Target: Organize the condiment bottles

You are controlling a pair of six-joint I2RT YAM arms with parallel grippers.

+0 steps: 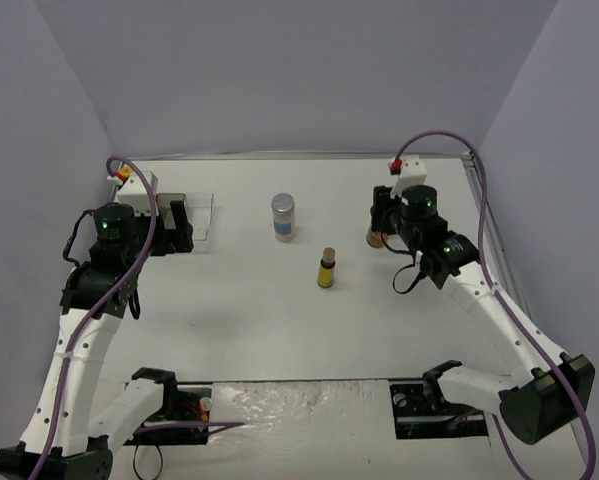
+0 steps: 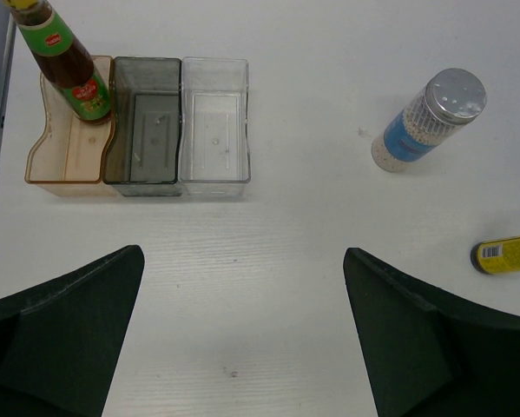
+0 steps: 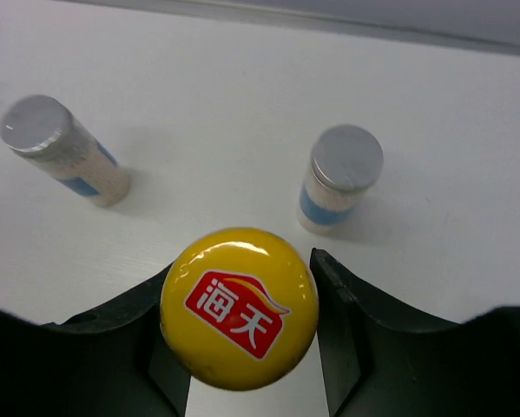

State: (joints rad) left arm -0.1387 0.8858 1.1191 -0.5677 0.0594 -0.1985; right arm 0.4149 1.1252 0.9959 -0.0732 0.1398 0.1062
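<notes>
Far left from overhead: left gripper (image 1: 174,235) high beside the clear rack (image 1: 201,212), compartments too small to read from up there. Cleared up by the left wrist view: amber, smoky and clear compartments side by side in the upper left of the frame, green-labelled bottle (image 2: 69,69) standing in the amber one, the leftmost. Left fingers (image 2: 69,339) spread wide, with nothing between them but bare table (image 2: 268,261). Upper right of that frame: blue-banded jar (image 2: 424,122), upright. At the right edge, cut off: tiny yellow-labelled bottle (image 2: 507,254).

Back overhead, mid-frame: same jar and tiny bottle near each other, well apart from the rack, open table all round.

Right of centre: right gripper (image 1: 382,228) over something brownish, hard to name from above. Settled by the right wrist view: yellow-capped bottle (image 3: 240,306) bottom centre, red logo up, fingers (image 3: 346,321) closed narrow against both its sides under the cap. On the table or lifted: cannot tell. Seen as a pair only here: upper-left jar (image 3: 64,148) and centre-right jar (image 3: 342,178), upright and apart.

Far right overhead: table edge near the right arm, little room there.
</notes>
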